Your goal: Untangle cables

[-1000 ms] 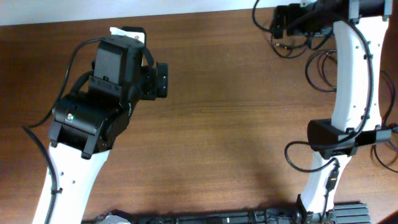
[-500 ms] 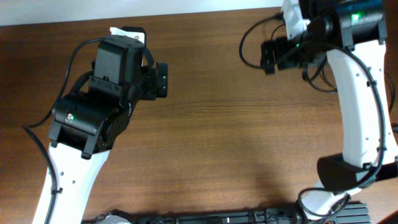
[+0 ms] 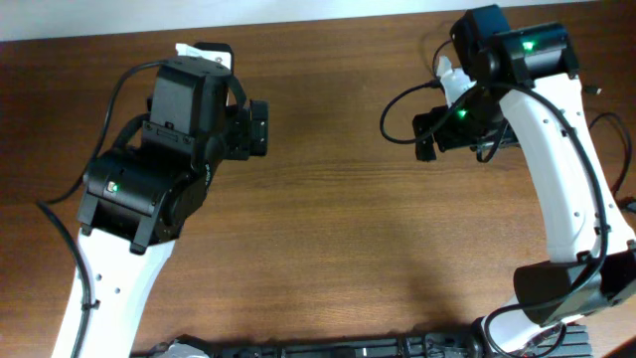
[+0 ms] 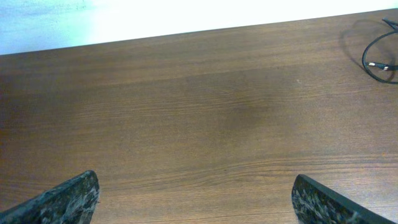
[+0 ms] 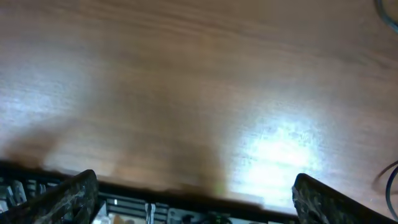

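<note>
Bench [image 3: 338,219] of brown wood fills the overhead view, with one arm at each side. The left hand [image 3: 256,129] sits in the upper left part of the frame, high over bare wood and pointing toward the middle; from above I cannot tell how its fingers stand. The right hand [image 3: 427,134] hangs in the upper right, also turned toward the middle. The cables [image 3: 614,164] show as thin black curves at the right edge of the frame, partly hidden by the white right arm and well apart from the left hand.

From the left wrist, the two fingertips [image 4: 68,199] sit in the bottom corners, spread wide with only wood grain between them. In the upper right corner of this frame a thin black loop of cable lies flat on the bench with a small plug end inside the curve.

The right wrist picture is blurred. Its fingertips [image 5: 65,200] are likewise in the bottom corners, spread apart and pinching nothing. Bits of thin black cord cross the top right corner and the lower right edge. A dark strip of equipment [image 5: 186,211] runs along the bottom.
</note>
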`<state>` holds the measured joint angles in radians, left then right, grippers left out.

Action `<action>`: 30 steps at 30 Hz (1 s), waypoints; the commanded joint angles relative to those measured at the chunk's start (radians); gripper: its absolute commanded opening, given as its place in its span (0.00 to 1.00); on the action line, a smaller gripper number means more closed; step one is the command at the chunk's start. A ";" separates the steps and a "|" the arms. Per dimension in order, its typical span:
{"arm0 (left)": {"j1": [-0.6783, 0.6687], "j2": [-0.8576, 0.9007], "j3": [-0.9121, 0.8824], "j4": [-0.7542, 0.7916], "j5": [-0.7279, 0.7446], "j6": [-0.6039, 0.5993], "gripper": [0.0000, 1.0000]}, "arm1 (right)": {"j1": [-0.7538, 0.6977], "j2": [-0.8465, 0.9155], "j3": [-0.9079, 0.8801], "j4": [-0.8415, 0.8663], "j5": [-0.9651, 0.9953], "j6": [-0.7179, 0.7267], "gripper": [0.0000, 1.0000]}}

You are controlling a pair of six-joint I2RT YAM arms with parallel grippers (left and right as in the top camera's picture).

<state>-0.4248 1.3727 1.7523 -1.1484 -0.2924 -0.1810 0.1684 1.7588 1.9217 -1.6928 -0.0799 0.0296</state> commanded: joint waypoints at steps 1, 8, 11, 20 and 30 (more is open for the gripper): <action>0.004 -0.002 0.011 0.002 -0.003 -0.012 0.99 | 0.009 -0.018 -0.013 -0.002 -0.030 0.006 0.99; 0.004 -0.002 0.011 0.002 -0.003 -0.013 0.99 | 0.009 -0.018 -0.013 -0.002 -0.044 0.005 0.99; 0.004 -0.002 0.011 0.002 -0.003 -0.013 0.99 | 0.009 -0.018 -0.013 0.005 -0.044 0.005 0.99; 0.004 -0.002 0.011 0.002 -0.003 -0.012 0.99 | 0.009 -0.018 -0.013 0.006 -0.044 0.005 0.99; 0.004 -0.002 0.011 0.002 -0.003 -0.013 0.99 | 0.009 -0.037 -0.013 0.056 -0.084 0.006 0.99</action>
<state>-0.4248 1.3727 1.7523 -1.1481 -0.2924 -0.1806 0.1684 1.7588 1.9144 -1.6730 -0.1223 0.0296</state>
